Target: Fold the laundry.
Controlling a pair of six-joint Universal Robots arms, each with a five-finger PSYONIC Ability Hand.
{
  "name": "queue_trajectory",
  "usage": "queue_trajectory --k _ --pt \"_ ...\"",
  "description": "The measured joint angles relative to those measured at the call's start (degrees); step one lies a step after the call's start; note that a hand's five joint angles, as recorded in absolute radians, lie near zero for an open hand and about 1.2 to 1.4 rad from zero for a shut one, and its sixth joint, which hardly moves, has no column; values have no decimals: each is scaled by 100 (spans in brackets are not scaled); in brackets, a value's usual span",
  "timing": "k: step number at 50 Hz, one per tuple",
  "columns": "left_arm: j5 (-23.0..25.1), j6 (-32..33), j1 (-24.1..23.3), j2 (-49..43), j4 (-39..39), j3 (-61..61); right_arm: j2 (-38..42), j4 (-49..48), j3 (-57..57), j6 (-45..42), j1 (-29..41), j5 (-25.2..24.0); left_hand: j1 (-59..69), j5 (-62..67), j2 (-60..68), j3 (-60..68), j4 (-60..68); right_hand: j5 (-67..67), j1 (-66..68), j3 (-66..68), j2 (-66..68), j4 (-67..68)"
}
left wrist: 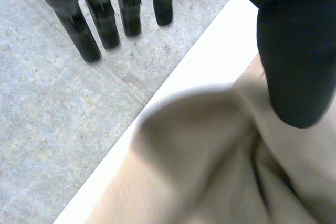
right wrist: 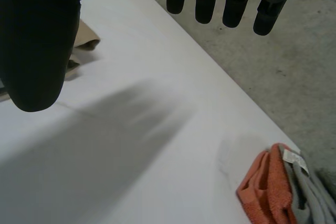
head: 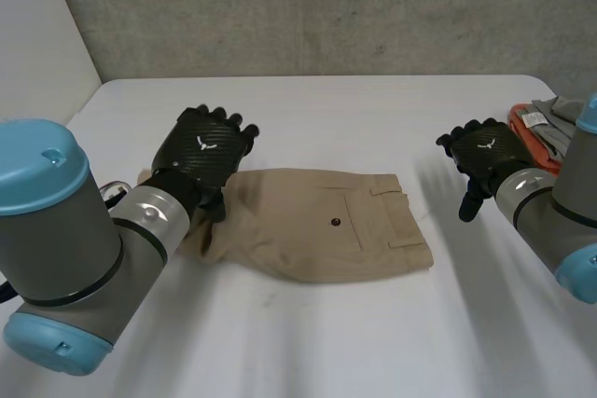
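Trousers (head: 326, 226), khaki and folded, lie mid-frame on the white desk (head: 373, 109). My left hand (head: 201, 151) hovers over their left end, fingers (left wrist: 104, 19) straight and apart, seemingly gripping nothing; my right hand (head: 485, 151), far right, is likewise spread and empty.

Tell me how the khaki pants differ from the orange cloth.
The khaki pants lie mid-table, spread flat; the orange cloth sits bunched at the right edge of the white table. The pants lie alone; the orange cloth touches a grey cloth. Both rest on that table.
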Motion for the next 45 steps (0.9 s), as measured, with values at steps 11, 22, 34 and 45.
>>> queue_trajectory --k 11,22,34,45 --pt "-84 -74 56 472 -498 -54 -328 733 244 55 394 -231 -253 -460 -570 -592 -571 426 347 474 474 425" --pt "110 -792 394 1190 -865 -136 -127 280 749 198 884 -332 -253 -460 -570 -592 -571 1073 1014 1062 994 1046" --pt "238 -1519 654 1076 -841 -376 382 -770 894 294 922 -24 -253 -460 -570 -592 -571 5096 4642 5486 5473 5484" --pt "185 -1540 667 978 -825 -444 -530 -724 1366 274 -5 46 -253 -460 -569 -592 -571 5289 4643 5582 5477 5621"
